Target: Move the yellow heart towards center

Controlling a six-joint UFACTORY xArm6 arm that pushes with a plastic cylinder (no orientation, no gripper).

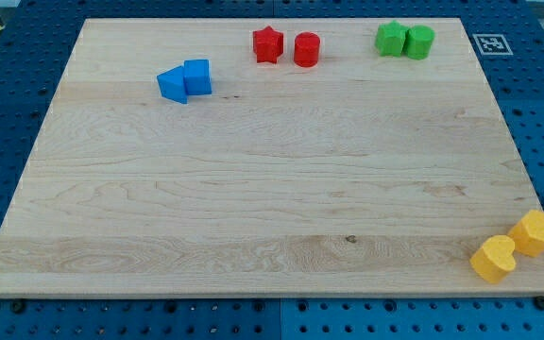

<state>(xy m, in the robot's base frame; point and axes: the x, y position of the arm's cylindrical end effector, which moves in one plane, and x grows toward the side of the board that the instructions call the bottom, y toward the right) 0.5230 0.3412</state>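
Note:
The yellow heart (493, 258) lies at the board's bottom right corner, close to the lower edge. A yellow hexagon block (535, 232) sits just up and to the right of it, touching or nearly touching. My tip just shows at the right edge of this view, above and to the right of the yellow blocks.
Two blue blocks (185, 79) sit together at the upper left. A red star (267, 44) and a red cylinder (307, 49) sit at the top middle. Two green blocks (405, 40) sit at the top right. The wooden board (253, 189) lies on a blue pegboard.

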